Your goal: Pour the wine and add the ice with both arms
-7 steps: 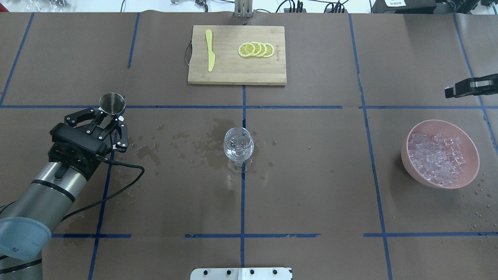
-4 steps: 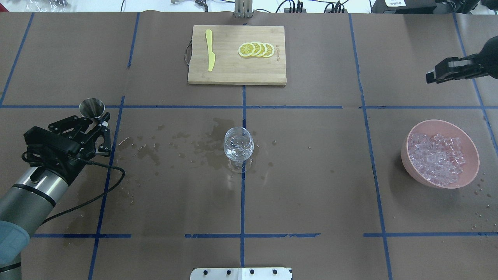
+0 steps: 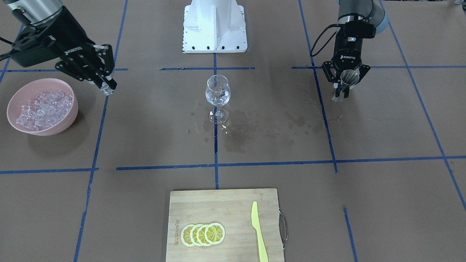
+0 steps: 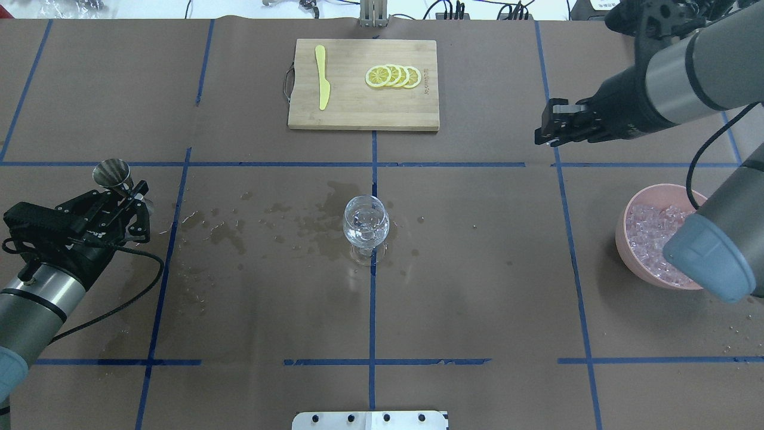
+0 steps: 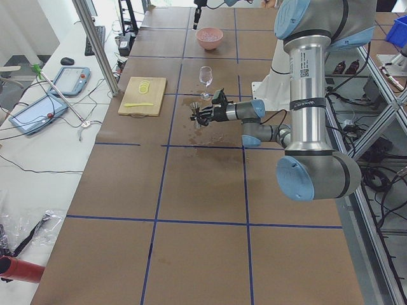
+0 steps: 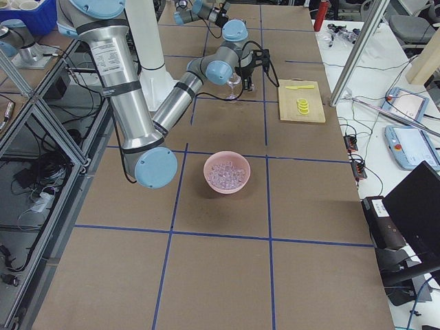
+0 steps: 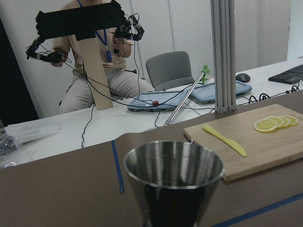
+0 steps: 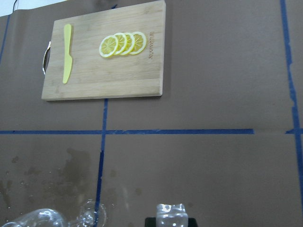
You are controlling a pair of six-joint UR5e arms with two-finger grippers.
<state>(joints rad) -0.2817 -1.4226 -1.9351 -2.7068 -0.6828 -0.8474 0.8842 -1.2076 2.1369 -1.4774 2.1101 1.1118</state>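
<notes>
My left gripper (image 4: 138, 200) is shut on a steel jigger (image 4: 116, 173), low over the table's left side; the jigger's rim shows in the lower middle of the left wrist view (image 7: 174, 165). A stemmed glass (image 4: 366, 224) stands at the centre with a little clear wine (image 3: 217, 95) in it. My right gripper (image 4: 544, 128) hovers right of centre, beyond the pink bowl (image 4: 624, 239), and is shut on a clear ice cube (image 8: 171, 215). The bowl holds a heap of ice (image 3: 42, 103). My right arm's elbow (image 4: 710, 263) hides part of the bowl from overhead.
A bamboo cutting board (image 4: 358, 113) lies at the far centre with several lemon slices (image 4: 394, 76) and a yellow plastic knife (image 4: 323, 77). Wet splashes (image 4: 310, 224) darken the brown paper left of the glass. A person sits beyond the table (image 7: 94, 71).
My left gripper has carried the jigger leftward, away from the glass. My right arm has swung in from the right edge, its gripper moving left and its elbow now over the bowl.
</notes>
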